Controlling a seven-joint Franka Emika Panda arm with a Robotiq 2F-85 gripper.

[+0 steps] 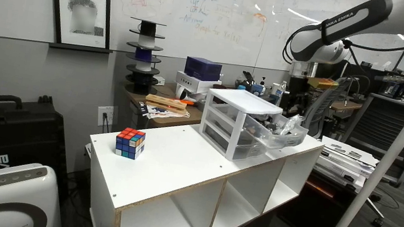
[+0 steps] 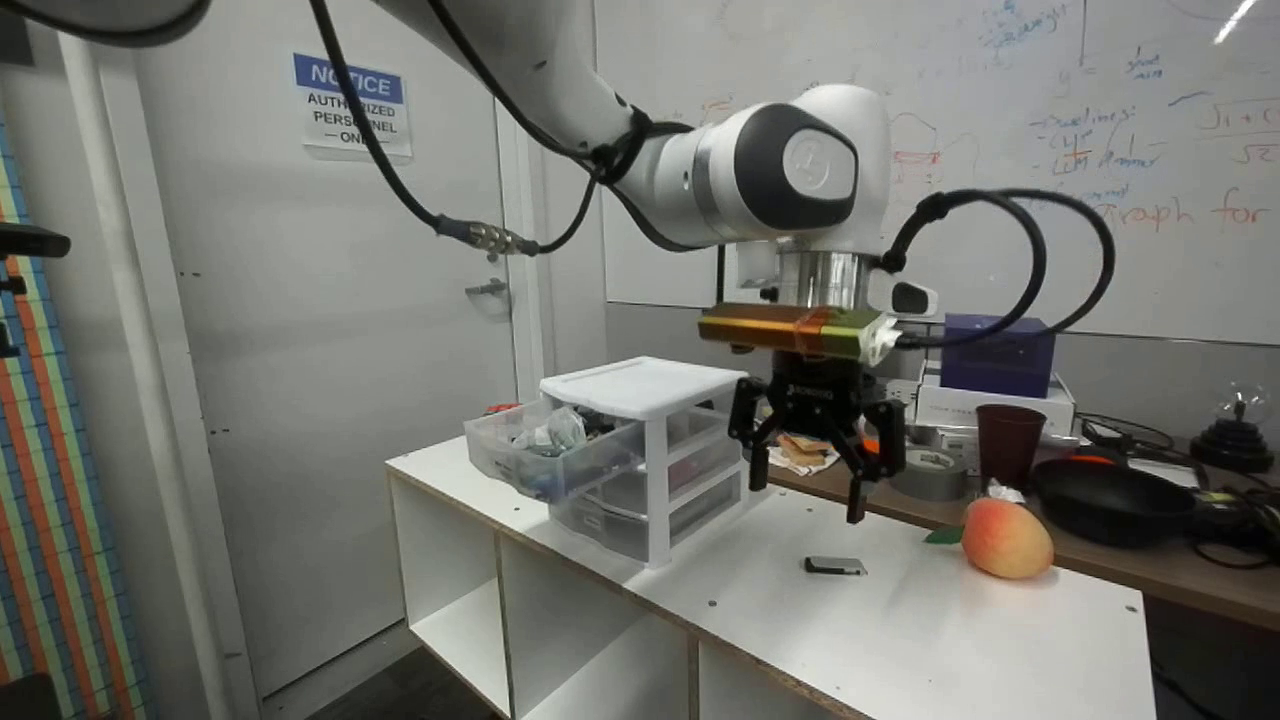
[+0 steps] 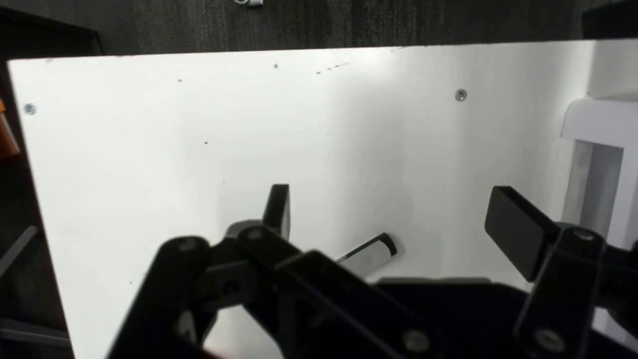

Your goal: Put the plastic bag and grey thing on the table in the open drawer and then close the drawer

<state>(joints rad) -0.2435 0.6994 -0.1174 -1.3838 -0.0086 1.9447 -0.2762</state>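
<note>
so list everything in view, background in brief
table: one, white, mid-scene
chest: one, white, on table
drawer: one open, translucent, top of chest
plastic bag: one, transparent, in drawer
small pieces: several, dark, in drawer
grey thing: one, mostly grey, on table
peach: one, orange, on table, in an exterior view
rubik's cube: one, multicoloured, on table, in an exterior view
cup: one, maroon, beyond table
pan: one, black, beyond table
arm: one, white and black, overhead
gripper: one, black, open above table
</note>
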